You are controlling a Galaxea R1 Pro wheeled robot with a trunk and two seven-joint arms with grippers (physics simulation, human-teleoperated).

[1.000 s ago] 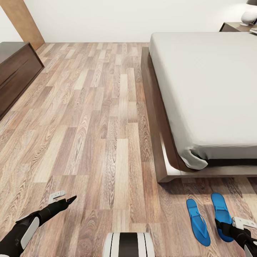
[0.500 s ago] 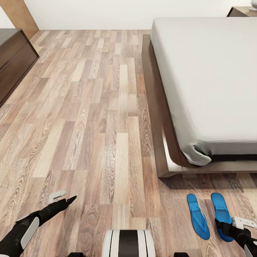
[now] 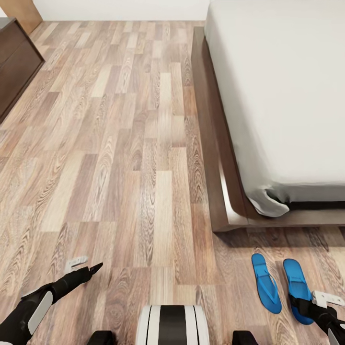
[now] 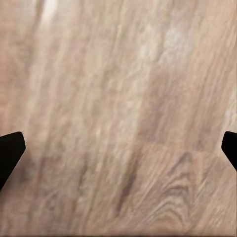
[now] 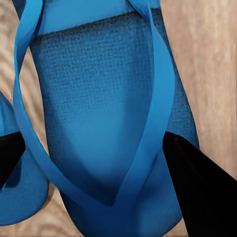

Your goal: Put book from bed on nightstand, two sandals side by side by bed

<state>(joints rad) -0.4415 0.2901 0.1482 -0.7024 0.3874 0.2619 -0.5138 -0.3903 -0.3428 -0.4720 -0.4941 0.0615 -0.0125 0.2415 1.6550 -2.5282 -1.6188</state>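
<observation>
Now your right gripper (image 3: 306,303) holds the right sandal (image 3: 297,287), jaws closed on it, beside its twin (image 3: 266,283) near the bed (image 3: 225,191): light, floppy, so keep it pinched.

The mixed-tone wooden plank floor (image 3: 120,158) lies under two bright blue flat flip-flop sandals, one (image 3: 266,282) just beside the other (image 3: 297,287), parallel near the foot corner of the low dark-brown-framed bed (image 3: 213,143). The bed's plain off-white mattress (image 3: 282,86) seems bare in the part shown.
</observation>
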